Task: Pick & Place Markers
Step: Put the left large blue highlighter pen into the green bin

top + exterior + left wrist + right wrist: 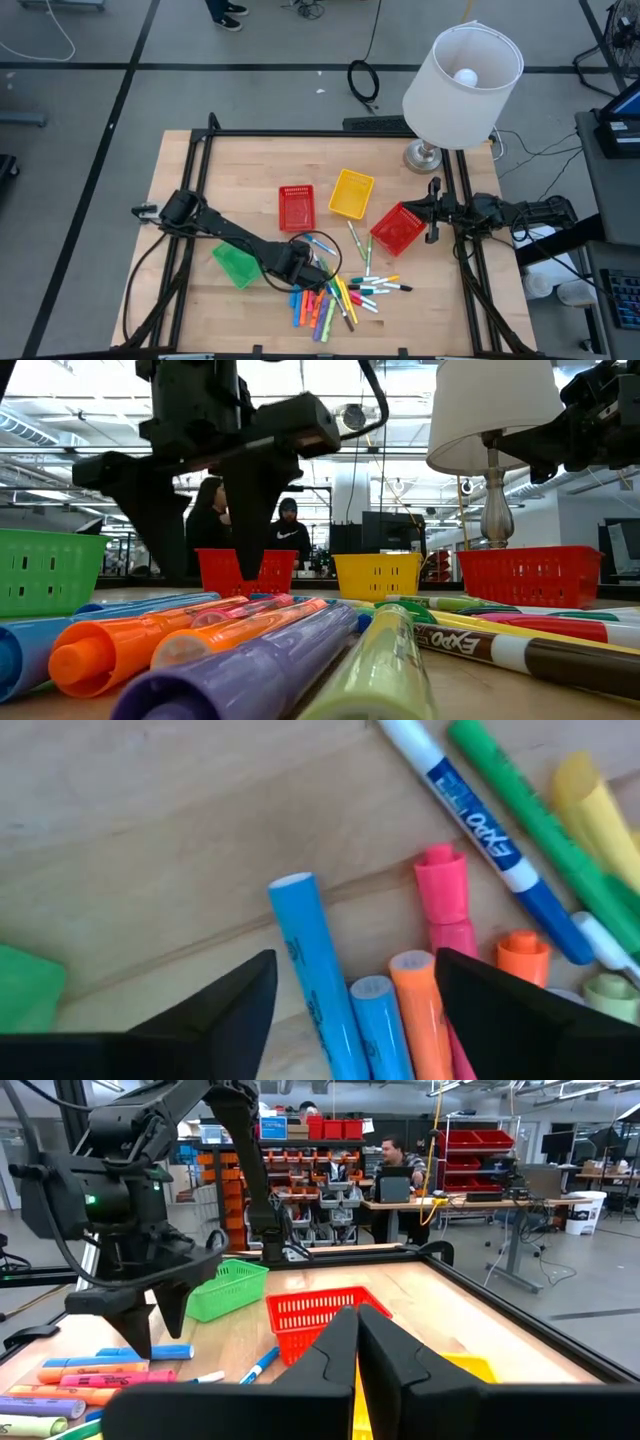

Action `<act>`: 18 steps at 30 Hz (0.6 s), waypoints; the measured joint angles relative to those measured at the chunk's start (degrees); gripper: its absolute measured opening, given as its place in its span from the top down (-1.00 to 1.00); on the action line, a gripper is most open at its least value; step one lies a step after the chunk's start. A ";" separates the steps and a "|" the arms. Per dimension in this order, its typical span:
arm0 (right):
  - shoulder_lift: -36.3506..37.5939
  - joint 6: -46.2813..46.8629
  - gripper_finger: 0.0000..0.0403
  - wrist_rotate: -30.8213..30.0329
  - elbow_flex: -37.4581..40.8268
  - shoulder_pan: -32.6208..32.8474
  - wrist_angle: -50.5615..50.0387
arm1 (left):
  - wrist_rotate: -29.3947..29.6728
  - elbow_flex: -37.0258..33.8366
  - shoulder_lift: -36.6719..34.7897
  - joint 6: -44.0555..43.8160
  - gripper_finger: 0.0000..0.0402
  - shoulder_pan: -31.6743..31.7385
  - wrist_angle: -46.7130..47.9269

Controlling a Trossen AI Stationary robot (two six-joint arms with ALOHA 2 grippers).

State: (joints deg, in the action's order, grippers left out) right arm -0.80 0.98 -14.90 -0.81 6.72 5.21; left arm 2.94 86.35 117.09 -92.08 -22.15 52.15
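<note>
Several markers [335, 293] in many colours lie in a loose pile on the wood near the table's near edge. My left gripper [312, 268] hangs open over the pile's left end. In the left wrist view its fingers [225, 1015] stand on either side of two light blue markers [310, 970] and an orange one [420, 1010], with a pink one [445, 890] just beyond. The right wrist view shows the left gripper [155, 1338] low over these markers. My right gripper [432, 212] is shut, waiting at the table's right side beside a red basket [397, 228].
A green basket [236, 265] sits left of the pile, under the left arm. A red basket [296, 207] and a yellow basket [351, 193] stand farther back at mid-table. A lamp [460, 80] stands at the far right corner. People sit in the room beyond.
</note>
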 joint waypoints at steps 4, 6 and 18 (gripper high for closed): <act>0.00 0.33 1.00 0.00 -0.01 0.00 0.00 | 0.07 0.00 0.06 -0.33 -0.48 0.04 0.15; 0.00 0.40 1.00 0.00 0.00 0.00 -0.06 | 0.05 0.00 0.05 -0.63 -0.48 0.05 0.13; 0.00 1.15 1.00 0.00 -0.01 0.00 -0.16 | -0.65 0.00 2.23 -1.91 -0.49 0.02 1.63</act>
State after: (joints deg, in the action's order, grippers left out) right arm -0.80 2.13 -14.90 -0.82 6.72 5.05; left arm 2.29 86.35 119.33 -93.99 -22.13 53.78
